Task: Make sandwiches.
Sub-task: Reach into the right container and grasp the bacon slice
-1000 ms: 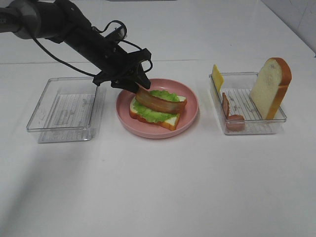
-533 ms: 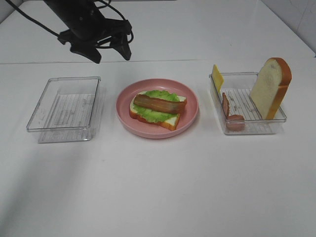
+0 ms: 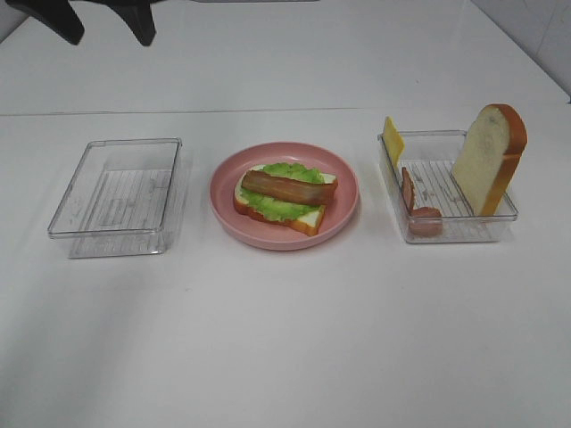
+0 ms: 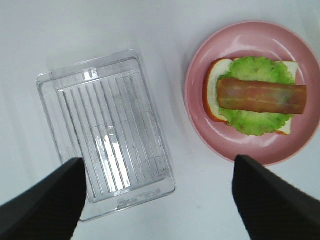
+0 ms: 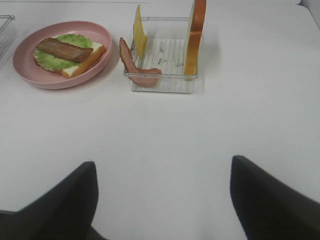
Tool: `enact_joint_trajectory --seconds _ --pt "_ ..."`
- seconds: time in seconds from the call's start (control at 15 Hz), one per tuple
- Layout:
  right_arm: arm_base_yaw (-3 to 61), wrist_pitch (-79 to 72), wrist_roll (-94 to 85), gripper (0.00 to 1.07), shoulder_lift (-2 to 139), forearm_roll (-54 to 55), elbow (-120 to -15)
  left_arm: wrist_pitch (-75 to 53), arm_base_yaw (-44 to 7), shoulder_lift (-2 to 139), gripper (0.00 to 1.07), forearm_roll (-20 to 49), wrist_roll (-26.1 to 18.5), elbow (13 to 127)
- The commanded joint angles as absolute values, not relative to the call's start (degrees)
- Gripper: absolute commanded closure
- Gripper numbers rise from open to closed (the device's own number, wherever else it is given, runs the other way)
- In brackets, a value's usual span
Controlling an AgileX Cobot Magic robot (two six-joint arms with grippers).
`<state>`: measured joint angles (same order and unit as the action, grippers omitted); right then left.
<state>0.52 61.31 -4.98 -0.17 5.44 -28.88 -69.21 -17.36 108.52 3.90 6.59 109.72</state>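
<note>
- The left gripper [image 3: 107, 37] hangs high over the far left of the table [image 3: 285, 339], jaws spread wide with nothing between them.
- The left tray [image 3: 71, 234] is clear plastic, and its ribbed floor shows through.
- In the middle, the pink plate [image 3: 343, 209] holds the unfinished sandwich [image 3: 281, 201]. It has a bottom bread slice [image 3: 308, 217], lettuce [image 3: 268, 207] on that, and one bacon strip [image 3: 290, 188] lying across the top.
- The right tray [image 3: 464, 234] holds a cheese slice [image 3: 393, 140] standing at its far left corner. Spare bacon [image 3: 409, 189] lies along its left wall, and a second bread slice [image 3: 489, 159] stands upright against its right side.
- The right gripper [image 5: 162, 161] is over bare table on the near side of the right tray, jaws wide and holding nothing.
- Only the high view takes in all three containers.
- The right gripper shows only in its own wrist view.
- The left wrist view looks straight down on the left tray and plate.
- The right wrist view shows the plate and right tray at a slant.
</note>
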Motion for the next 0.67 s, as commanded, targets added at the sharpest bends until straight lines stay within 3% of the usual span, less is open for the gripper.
enact_joint_trajectory --seconds 0.07,0.4,0.47,0.67 --pt "0.11 60.73 -5.27 0.37 -1.03 5.67 -28.82 -73.68 -17.25 101.41 0.30 3.38 6.99 105.48" --pt "0.11 60.73 -5.27 0.37 -1.03 5.67 -28.82 -68.58 -17.25 76.38 0.30 2.52 6.25 81.25" --pt "0.11 60.73 -5.27 0.37 -1.03 5.67 -28.82 -65.26 -17.25 67.55 0.30 2.58 4.18 71.16" --pt "0.11 60.73 -5.27 0.37 -1.03 5.67 -28.82 -62.05 -17.25 52.88 0.30 2.58 2.75 56.32"
